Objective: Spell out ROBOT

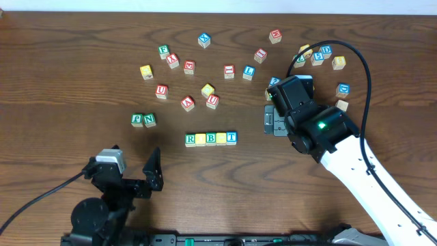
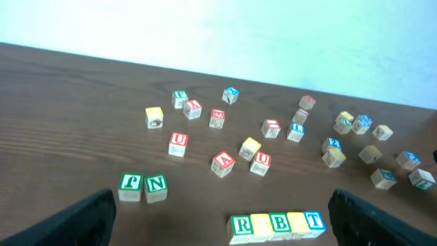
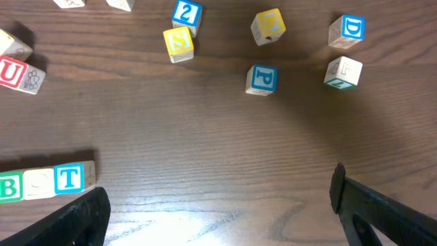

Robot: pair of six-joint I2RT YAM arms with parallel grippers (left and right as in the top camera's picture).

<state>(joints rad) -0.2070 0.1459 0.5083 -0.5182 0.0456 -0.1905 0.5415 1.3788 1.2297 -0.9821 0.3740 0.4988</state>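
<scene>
Five cubes (image 1: 211,139) stand touching in one straight row on the bench (image 1: 68,75): green R (image 1: 190,139), yellow, green B (image 1: 211,139), yellow, blue T (image 1: 231,138). I cannot read the yellow faces. My left tool (image 2: 220,203) hangs near the row's left end, fingers wide apart, holding nothing. My right tool (image 3: 218,188) hangs right of the T, fingers likewise spread and empty. Two green cubes (image 1: 143,120) stand paired left of the row, with loose cubes (image 1: 212,101) scattered beyond.

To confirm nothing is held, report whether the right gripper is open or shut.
The right gripper is open: its fingers stand far apart at the wrist view's lower corners, only bare table between them.
</scene>
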